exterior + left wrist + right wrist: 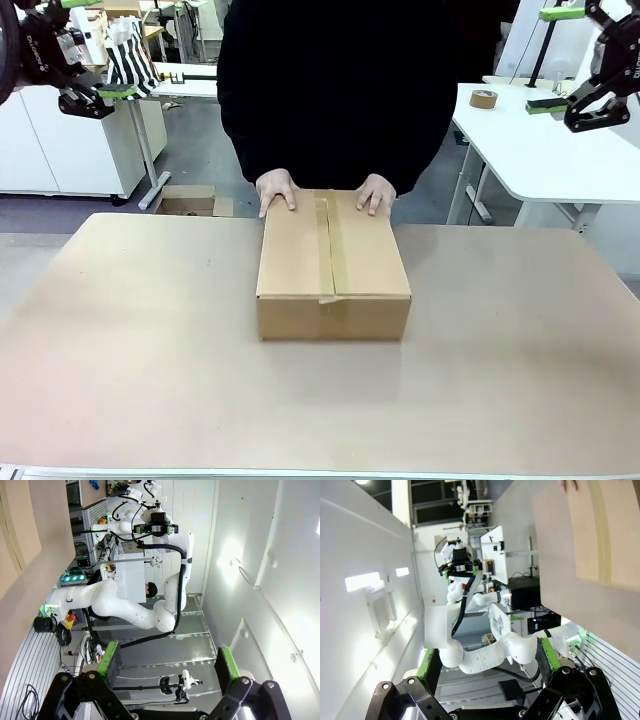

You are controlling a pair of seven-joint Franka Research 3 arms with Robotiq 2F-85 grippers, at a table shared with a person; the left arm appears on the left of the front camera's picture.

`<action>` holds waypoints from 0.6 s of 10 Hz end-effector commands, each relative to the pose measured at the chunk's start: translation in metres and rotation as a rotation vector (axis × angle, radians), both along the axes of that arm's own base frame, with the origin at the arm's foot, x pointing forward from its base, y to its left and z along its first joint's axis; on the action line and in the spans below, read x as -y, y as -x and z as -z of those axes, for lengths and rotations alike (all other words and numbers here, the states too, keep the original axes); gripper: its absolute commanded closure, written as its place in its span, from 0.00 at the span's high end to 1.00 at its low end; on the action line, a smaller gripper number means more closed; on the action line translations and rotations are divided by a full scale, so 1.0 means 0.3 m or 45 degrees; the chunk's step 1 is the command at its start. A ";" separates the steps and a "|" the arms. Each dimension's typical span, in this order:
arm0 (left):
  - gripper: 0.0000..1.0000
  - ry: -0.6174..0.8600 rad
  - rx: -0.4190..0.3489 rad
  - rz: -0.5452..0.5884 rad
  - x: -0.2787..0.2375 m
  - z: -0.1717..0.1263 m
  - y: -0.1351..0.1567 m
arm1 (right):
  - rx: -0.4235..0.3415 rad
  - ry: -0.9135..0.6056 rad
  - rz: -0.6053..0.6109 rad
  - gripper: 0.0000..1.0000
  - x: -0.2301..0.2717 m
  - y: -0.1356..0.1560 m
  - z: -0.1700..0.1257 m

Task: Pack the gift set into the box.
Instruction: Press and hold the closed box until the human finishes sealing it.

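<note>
My left gripper [97, 47] hangs high, left of the box [333, 265] and well apart from it. Jaws wide, nothing in them; wrist view has the green pads [111, 660] spread over empty air. My right gripper [553, 60] is the same on the box's right: wide open, empty. I guess both are held clear to give the person room.

The box sits mid table [130, 350], flat on the smooth tan top, long side running away from me. Plain brown corrugated card, rectangular, flaps down, tape strip [325, 240] along the centre seam, so I judge packing done or nearly.

At the box's far edge, one hand [277, 190] and the other hand [377, 192] rest fingers on the lid corners, likely steadying it. Beyond the box to its right, a tape roll [483, 98] lies on a white table [540, 150].
</note>
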State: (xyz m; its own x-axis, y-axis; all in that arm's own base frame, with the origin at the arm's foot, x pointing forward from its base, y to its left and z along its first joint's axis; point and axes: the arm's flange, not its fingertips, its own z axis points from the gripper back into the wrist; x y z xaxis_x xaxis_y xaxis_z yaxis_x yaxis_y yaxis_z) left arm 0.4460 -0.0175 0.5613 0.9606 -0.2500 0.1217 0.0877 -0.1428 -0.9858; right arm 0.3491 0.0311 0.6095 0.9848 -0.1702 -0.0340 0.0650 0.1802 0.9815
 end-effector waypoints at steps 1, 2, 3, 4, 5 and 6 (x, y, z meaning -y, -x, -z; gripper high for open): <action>1.00 0.022 0.024 -0.004 -0.005 -0.006 -0.006 | 0.015 -0.028 -0.001 1.00 -0.003 -0.001 -0.011; 1.00 0.022 0.024 -0.004 -0.005 -0.006 -0.006 | 0.015 -0.028 -0.001 1.00 -0.003 -0.001 -0.011; 1.00 0.022 0.024 -0.004 -0.005 -0.006 -0.006 | 0.015 -0.028 -0.001 1.00 -0.003 -0.001 -0.011; 1.00 0.022 0.024 -0.004 -0.005 -0.006 -0.006 | 0.015 -0.028 -0.001 1.00 -0.003 -0.001 -0.011; 1.00 0.022 0.024 -0.004 -0.005 -0.006 -0.006 | 0.015 -0.028 -0.001 1.00 -0.003 -0.001 -0.011; 1.00 0.022 0.024 -0.004 -0.005 -0.006 -0.006 | 0.015 -0.028 -0.001 1.00 -0.003 -0.001 -0.011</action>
